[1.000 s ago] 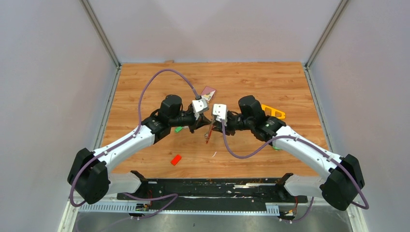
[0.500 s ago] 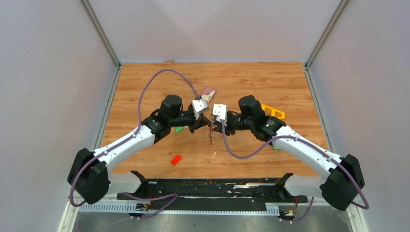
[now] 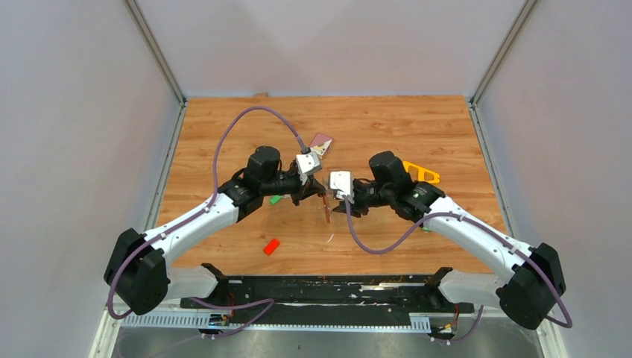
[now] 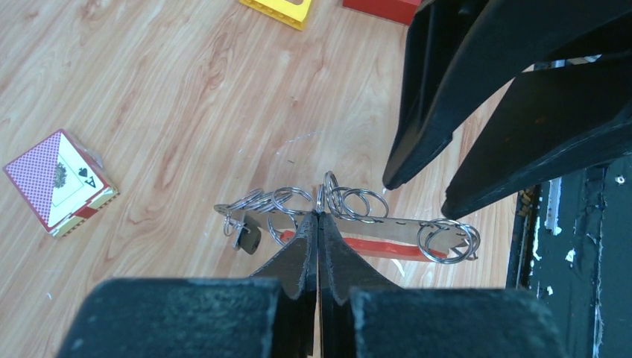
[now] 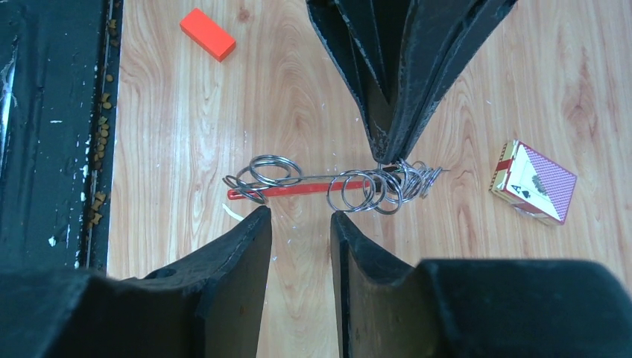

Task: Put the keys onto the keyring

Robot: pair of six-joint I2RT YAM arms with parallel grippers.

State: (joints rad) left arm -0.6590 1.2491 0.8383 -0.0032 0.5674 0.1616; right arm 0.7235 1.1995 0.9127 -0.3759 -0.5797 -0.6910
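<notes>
Two sets of black fingers are brought tip to tip above the wooden table [image 3: 223, 134]. The left fingers [image 4: 304, 250] are pressed together, and a silver ring near the middle of the keyring [image 4: 387, 227] is pinched at their tips. The bunch is thereby kept level and off the table, presumably so that a ring is offered to the other arm. The right fingers [image 5: 242, 250] are spread with nothing between them. The keyring is found just beyond their tips and apart from them, a stance judged to suit a fresh approach to one ring.

The keyring is seen as a flat red strap beside a grey metal strip. Many silver split rings are clustered by the left fingertips, and a few more sit at the end before the right fingers. A small dark piece [image 4: 246, 239] hangs at the opposite end; whether it is a key cannot be told. A small green piece [image 3: 276, 199], possibly a key's tag, is seen on the table behind the left fingers.
</notes>
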